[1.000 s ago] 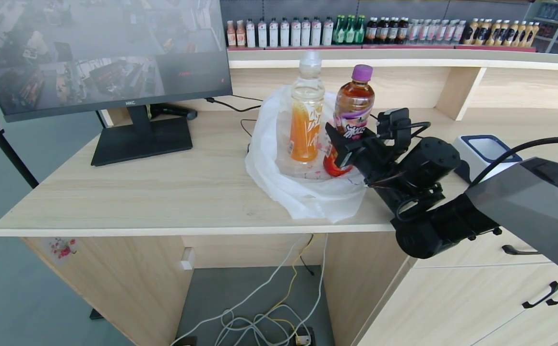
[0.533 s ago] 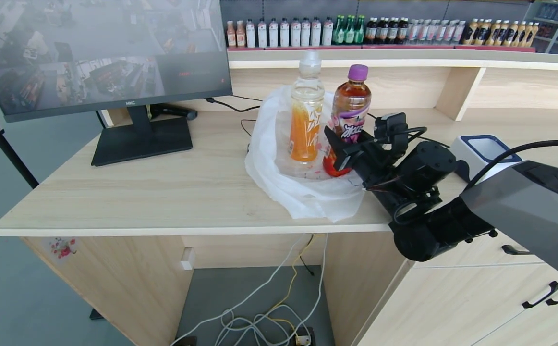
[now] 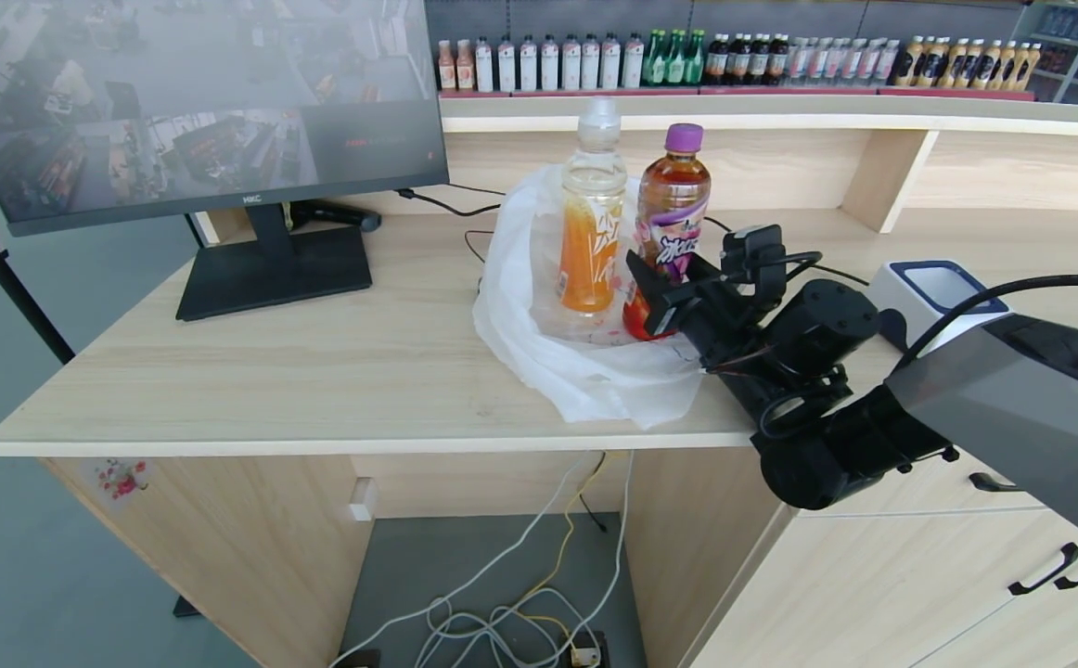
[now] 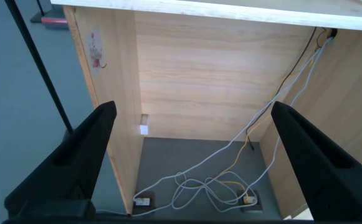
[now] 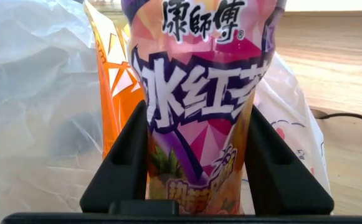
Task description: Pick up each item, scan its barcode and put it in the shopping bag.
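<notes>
A tea bottle (image 3: 671,213) with a purple cap stands upright in the open white shopping bag (image 3: 595,380) on the counter. My right gripper (image 3: 655,297) is shut on its lower half. In the right wrist view both fingers press the tea bottle's (image 5: 199,124) label, with the right gripper (image 5: 198,112) around it. An orange drink bottle (image 3: 590,223) with a clear cap stands in the same bag, close beside the tea bottle on the monitor side. It appears as the orange bottle (image 5: 115,87) against the bag (image 5: 37,93). My left gripper (image 4: 193,109) hangs open below the counter, facing the desk's underside.
A white barcode scanner (image 3: 933,292) sits on the counter to the right of the bag. A monitor (image 3: 196,102) on a black stand occupies the counter's left. Cables (image 3: 493,612) trail under the desk. A shelf of bottles (image 3: 734,60) runs along the back.
My right gripper has shifted the tea bottle slightly left, closer to the orange bottle, and it now stands more upright in the bag.
</notes>
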Motion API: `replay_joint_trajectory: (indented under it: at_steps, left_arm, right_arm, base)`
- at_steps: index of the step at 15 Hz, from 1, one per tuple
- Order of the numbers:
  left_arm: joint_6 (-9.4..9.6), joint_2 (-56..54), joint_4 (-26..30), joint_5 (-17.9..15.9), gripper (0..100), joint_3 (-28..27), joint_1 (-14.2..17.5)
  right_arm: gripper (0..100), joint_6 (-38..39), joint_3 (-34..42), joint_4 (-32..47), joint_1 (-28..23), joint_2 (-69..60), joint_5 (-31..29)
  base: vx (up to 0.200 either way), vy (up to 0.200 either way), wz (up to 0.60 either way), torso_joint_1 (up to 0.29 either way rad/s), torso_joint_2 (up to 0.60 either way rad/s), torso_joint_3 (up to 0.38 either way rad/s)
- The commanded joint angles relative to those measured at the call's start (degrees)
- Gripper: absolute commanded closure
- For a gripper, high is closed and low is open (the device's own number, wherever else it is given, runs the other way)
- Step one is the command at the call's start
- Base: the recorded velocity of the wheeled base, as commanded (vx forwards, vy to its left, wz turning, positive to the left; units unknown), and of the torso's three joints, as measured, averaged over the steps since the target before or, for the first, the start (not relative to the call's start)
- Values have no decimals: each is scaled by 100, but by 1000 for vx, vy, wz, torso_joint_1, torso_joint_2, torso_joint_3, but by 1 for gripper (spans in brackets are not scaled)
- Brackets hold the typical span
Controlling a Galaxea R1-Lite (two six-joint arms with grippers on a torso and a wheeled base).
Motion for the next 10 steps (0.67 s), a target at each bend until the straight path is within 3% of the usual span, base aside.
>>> replay_joint_trajectory:
  at_steps: [1, 4, 5, 10]
  left_arm:
    - [0, 1, -1, 0, 0, 0, 0]
    - [0, 1, -1, 0, 0, 0, 0]
    - [0, 1, -1, 0, 0, 0, 0]
    - [0, 1, -1, 0, 0, 0, 0]
  right_arm:
    - [100, -2, 0, 2, -1, -2, 6]
    - [100, 7, 53, -7, -10, -46, 6]
    - [0, 16, 88, -7, -10, -73, 6]
    - [0, 7, 422, -148, -10, -301, -38]
  base:
    - [0, 0, 0, 0, 0, 0]
    - [0, 0, 0, 0, 0, 0]
    - [0, 0, 0, 0, 0, 0]
    - [0, 0, 0, 0, 0, 0]
